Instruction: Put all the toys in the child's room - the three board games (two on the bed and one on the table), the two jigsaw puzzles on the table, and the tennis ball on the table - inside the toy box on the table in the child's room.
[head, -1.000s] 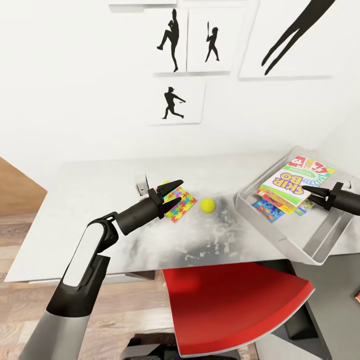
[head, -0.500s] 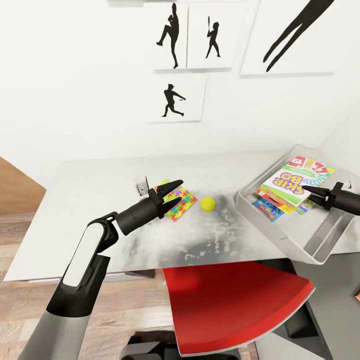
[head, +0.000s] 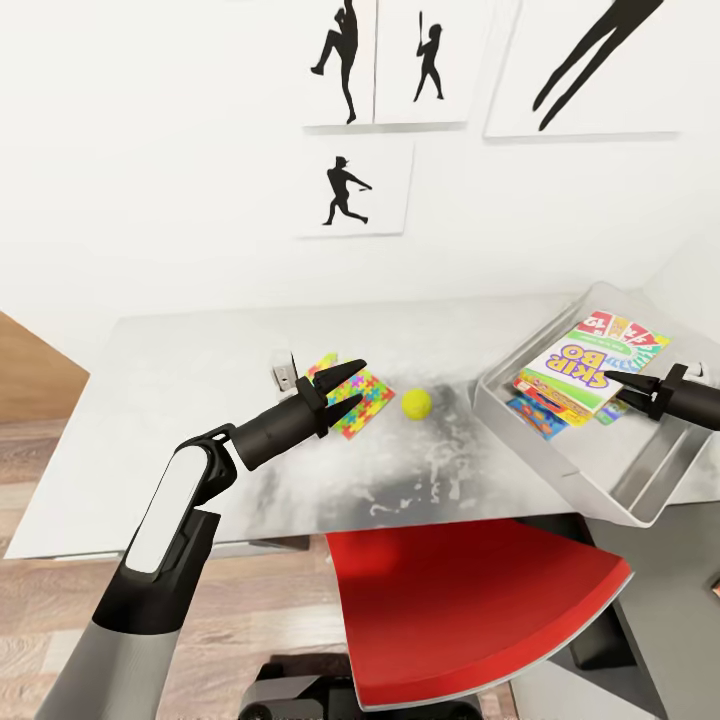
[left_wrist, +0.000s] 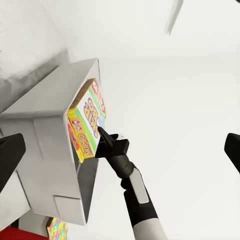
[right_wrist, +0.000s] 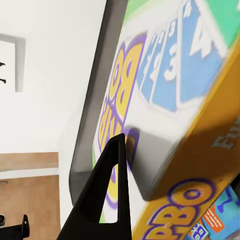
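Bench (head: 200, 400) scene. Toy box (head: 640, 470) at the right holds the Skip-Bo game (head: 580, 370) stacked on other toys. Left claw (head: 352, 382) hovers, prongs spread, over the jigsaw puzzles (head: 355, 400); tennis ball (head: 416, 403) lies just beside them. Right claw (head: 612, 383) rests on the Skip-Bo game, its state unclear.

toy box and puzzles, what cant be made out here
- Toy box, head view: the Skip-Bo box covers the games under it; their titles can't be read.
- Jigsaw puzzles, head view: the left end effector overlaps them, so how they are stacked is unclear.
- Right end effector: one finger shows in the right wrist view; open or shut is unclear.
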